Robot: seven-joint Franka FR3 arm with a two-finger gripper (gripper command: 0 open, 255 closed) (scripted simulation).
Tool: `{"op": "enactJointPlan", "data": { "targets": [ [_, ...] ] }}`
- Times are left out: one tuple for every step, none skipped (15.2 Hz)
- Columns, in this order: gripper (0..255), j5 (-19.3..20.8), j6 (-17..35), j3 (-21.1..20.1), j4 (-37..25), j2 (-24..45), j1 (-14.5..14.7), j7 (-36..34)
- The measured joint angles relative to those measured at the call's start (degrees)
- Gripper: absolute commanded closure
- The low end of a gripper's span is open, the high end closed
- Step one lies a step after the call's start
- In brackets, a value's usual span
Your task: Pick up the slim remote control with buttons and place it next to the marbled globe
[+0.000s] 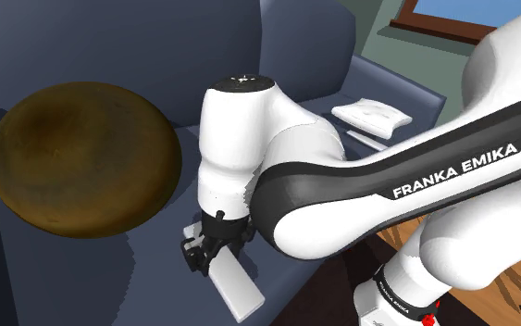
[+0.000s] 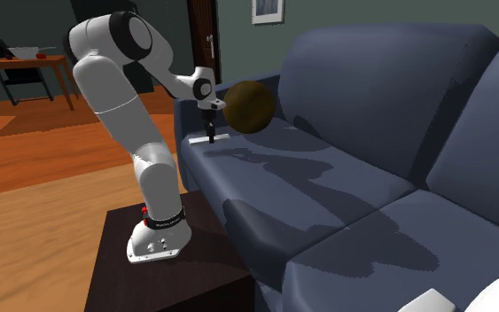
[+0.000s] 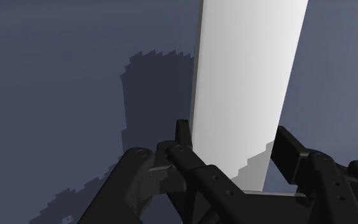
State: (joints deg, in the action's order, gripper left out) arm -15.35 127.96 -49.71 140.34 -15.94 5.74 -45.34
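Observation:
The remote is a plain white slim slab with no buttons drawn. My gripper is shut around the middle of it, low at the front edge of the dark blue sofa seat. In the wrist view the black fingers clasp the remote from both sides. The marbled globe, a brown mottled ball, rests on the seat against the backrest, close beside the gripper. From the second exterior view the gripper hangs just in front of the globe, with the remote at seat level. Whether the remote touches the cushion I cannot tell.
Two white flat objects lie farther along the sofa, toward the shoulder view's right. The sofa backrest rises behind the globe. The arm stands on a dark box on a wooden floor. A table stands far off.

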Motion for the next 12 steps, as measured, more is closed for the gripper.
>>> {"op": "enactJointPlan", "data": {
  "targets": [
    [255,0.3,1.0,-0.42,0.45,0.64,-0.18,-0.32],
    [255,0.7,1.93,-0.79,0.79,1.33,-0.45,-0.6],
    [255,0.95,2.43,-0.97,0.96,1.73,-0.61,-0.75],
    [255,0.96,2.63,-1.02,1.09,1.79,-0.62,-0.77],
    [255,0.99,2.72,-1.07,1.12,1.86,-0.63,-0.82],
    [255,1.0,2.77,-1.09,1.14,1.88,-0.63,-0.84],
    [255,1.01,2.79,-1.1,1.16,1.89,-0.63,-0.85],
    [255,1.01,2.8,-1.1,1.16,1.89,-0.63,-0.85],
    [255,1.01,2.8,-1.1,1.16,1.89,-0.63,-0.85],
    [0,1.01,2.81,-1.11,1.17,1.89,-0.63,-0.86],
    [0,1.01,2.82,-1.11,1.16,1.89,-0.63,-0.86],
    [0,1.01,2.82,-1.11,1.16,1.89,-0.63,-0.86]
  ]
}}
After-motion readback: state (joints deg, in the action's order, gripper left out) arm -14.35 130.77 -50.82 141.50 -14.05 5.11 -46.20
